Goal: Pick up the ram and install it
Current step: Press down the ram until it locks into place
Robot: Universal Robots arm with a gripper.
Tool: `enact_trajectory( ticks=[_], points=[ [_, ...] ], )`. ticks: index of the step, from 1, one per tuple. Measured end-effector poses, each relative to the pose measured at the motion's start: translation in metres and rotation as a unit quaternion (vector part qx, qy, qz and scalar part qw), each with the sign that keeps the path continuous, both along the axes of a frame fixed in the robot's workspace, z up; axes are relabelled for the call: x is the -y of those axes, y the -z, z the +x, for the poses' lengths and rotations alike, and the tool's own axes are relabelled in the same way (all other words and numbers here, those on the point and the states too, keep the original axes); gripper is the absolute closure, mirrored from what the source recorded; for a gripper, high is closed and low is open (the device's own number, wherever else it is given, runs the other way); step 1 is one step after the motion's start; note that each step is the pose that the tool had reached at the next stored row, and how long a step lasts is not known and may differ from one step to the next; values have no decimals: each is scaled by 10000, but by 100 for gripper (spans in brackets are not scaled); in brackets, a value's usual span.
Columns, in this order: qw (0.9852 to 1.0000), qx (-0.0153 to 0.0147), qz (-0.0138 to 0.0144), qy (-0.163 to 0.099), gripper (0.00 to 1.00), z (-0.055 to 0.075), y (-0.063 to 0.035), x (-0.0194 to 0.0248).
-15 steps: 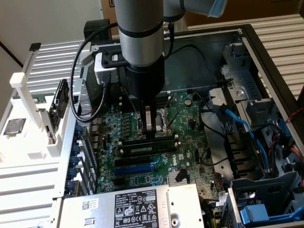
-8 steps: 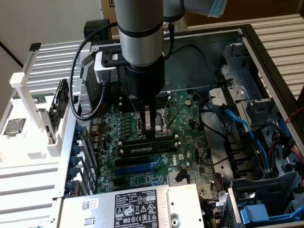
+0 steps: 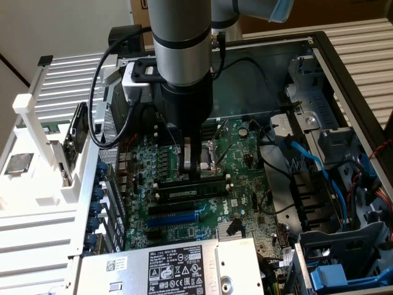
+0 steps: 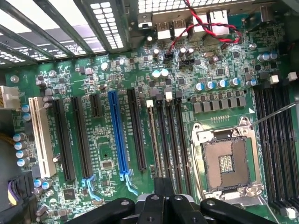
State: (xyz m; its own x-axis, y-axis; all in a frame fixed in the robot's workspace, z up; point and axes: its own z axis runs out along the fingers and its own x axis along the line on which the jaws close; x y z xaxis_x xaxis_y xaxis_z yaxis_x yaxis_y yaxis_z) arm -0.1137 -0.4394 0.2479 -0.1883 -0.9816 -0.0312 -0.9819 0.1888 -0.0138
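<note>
Your end effector (image 3: 195,165) is down inside the open computer case (image 3: 344,80), fingers drawn together over the green motherboard (image 3: 245,178). In the exterior view the fingertips sit at the top edge of the ram (image 3: 191,182), a long dark stick lying in a memory slot just below the silver processor socket (image 3: 212,157). Whether the fingers pinch the stick or only press on it is hard to judge from here; they look to be touching it.

A second dark stick or slot (image 3: 187,194) runs parallel just beside the ram, toward the near edge. A blue expansion slot (image 3: 175,218) lies farther that way, then the labelled silver power supply (image 3: 166,270).

In the wrist view the end effector (image 4: 163,198) shows as black linkages, closed up over the bank of long black slots (image 4: 170,140) with white end clips. The open processor socket (image 4: 226,161) sits just beside that bank; the blue slot (image 4: 118,135) is on the other side.

At the exterior view's left, a white rack (image 3: 37,141) stands outside the case.
</note>
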Motion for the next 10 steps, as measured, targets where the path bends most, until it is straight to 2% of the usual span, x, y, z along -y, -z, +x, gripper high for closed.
enact_trajectory(
  ticks=[5,10],
  points=[
    [9993,0,4,386,89,0,0,0],
    [9972,-1,18,743,89,0,-1,0]
  ],
)
